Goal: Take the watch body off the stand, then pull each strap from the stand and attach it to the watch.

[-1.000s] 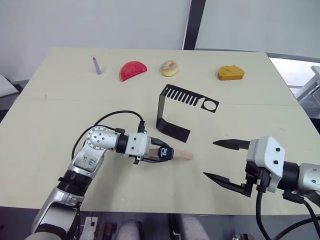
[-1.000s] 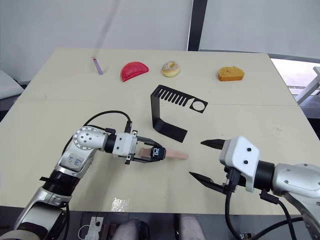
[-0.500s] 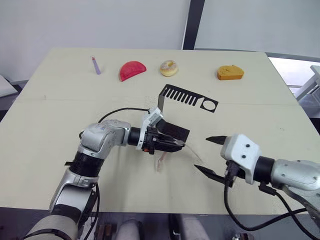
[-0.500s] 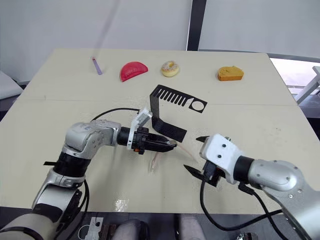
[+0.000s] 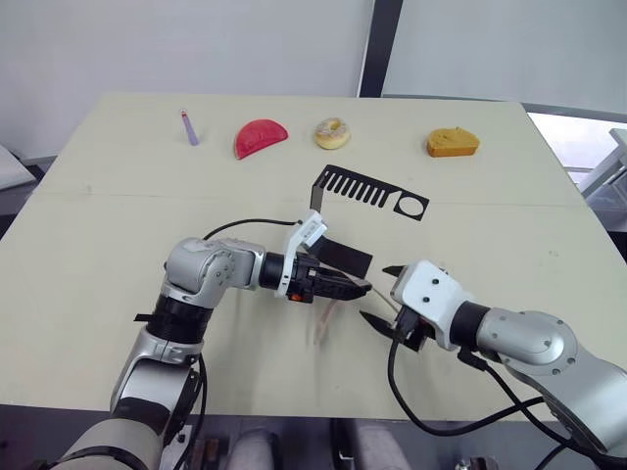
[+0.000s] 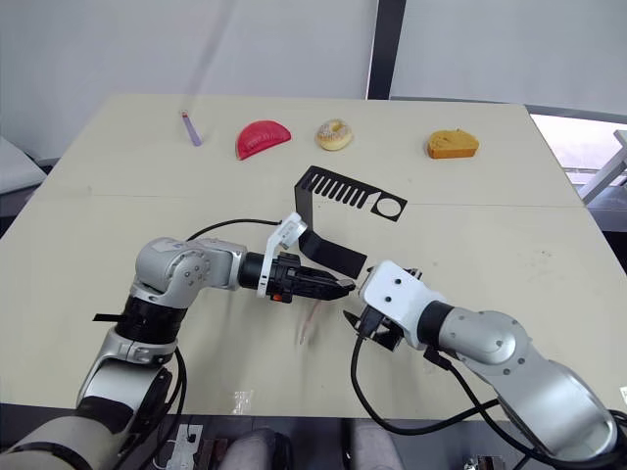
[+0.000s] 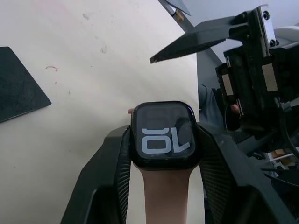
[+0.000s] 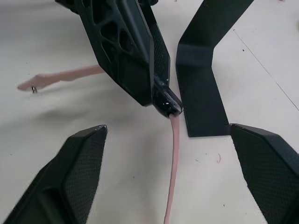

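Observation:
My left gripper [image 5: 355, 289] is shut on the watch body [image 7: 163, 135], a small black case with light digits on its screen. A pink-beige strap [image 7: 161, 196] runs from the case back between the left fingers and dangles below them [image 5: 328, 318]. A second strap [image 8: 174, 158] trails from the case's other end toward my right gripper [image 5: 377, 294]. That gripper is open, and its fingertips bracket the strap just in front of the watch. The black stand [image 5: 343, 225] rests on the table right behind both grippers, with its comb arm bare.
Along the far side of the beige table [image 5: 118, 225] lie a purple stick [image 5: 188, 127], a red slice [image 5: 261, 137], a doughnut [image 5: 332, 133] and an orange-yellow piece [image 5: 452, 143]. The stand's flat base [image 8: 201, 98] is close beside the watch.
My right gripper has moved left, right up to the watch. The left gripper has pushed the watch slightly right, and the dangling strap has swung.

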You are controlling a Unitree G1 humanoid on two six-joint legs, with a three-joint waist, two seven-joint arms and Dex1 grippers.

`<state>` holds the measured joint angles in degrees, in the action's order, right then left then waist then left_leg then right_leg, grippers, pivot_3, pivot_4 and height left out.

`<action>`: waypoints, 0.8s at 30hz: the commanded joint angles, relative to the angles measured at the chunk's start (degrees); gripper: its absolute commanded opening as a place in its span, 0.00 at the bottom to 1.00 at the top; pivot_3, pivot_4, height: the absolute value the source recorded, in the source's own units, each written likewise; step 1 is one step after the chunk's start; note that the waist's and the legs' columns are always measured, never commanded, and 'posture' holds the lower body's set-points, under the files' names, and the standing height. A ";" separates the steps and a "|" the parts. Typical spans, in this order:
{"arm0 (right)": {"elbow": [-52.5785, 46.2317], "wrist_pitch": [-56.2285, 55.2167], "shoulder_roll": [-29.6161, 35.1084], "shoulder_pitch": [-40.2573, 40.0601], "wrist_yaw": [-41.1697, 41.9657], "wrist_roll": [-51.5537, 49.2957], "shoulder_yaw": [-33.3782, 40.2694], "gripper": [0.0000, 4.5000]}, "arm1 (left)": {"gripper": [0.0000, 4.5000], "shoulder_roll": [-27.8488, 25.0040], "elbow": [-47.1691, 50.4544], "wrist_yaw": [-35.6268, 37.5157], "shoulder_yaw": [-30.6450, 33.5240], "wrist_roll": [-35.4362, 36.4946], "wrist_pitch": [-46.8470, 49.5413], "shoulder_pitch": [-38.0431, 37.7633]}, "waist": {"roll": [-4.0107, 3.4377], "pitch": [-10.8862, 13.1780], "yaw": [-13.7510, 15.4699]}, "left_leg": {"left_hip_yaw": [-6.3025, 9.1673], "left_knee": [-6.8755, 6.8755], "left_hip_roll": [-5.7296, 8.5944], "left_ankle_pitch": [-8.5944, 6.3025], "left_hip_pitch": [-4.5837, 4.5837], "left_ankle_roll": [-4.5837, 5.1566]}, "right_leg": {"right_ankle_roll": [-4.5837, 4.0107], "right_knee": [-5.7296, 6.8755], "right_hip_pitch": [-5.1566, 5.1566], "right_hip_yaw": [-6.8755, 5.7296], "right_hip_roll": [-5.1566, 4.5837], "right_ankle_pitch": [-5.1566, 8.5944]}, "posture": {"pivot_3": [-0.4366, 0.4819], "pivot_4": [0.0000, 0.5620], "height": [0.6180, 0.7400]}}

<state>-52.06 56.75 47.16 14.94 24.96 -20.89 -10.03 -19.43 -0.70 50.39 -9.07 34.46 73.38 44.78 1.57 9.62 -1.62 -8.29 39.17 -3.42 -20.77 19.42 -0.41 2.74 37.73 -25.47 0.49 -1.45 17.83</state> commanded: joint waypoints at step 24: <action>0.18 -2.69 -0.90 -2.05 -0.14 5.11 0.47 0.55 | 0.35 -0.68 0.05 -0.35 1.85 3.21 -1.46 0.48 | 0.00 0.00 0.03 | 0.01 0.00 0.00 0.00 0.01 0.00 | 0.00 -0.01 -0.01 -0.01 0.00 0.00 | 0.48 0.27 0.98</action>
<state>-49.80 55.62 46.50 12.98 24.98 -16.63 -11.33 -20.21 -0.97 49.60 -9.02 36.05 72.42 44.71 1.57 9.62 -1.58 -8.28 39.17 -3.41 -20.77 19.43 -0.41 2.73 37.73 -25.48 0.48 -1.45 17.83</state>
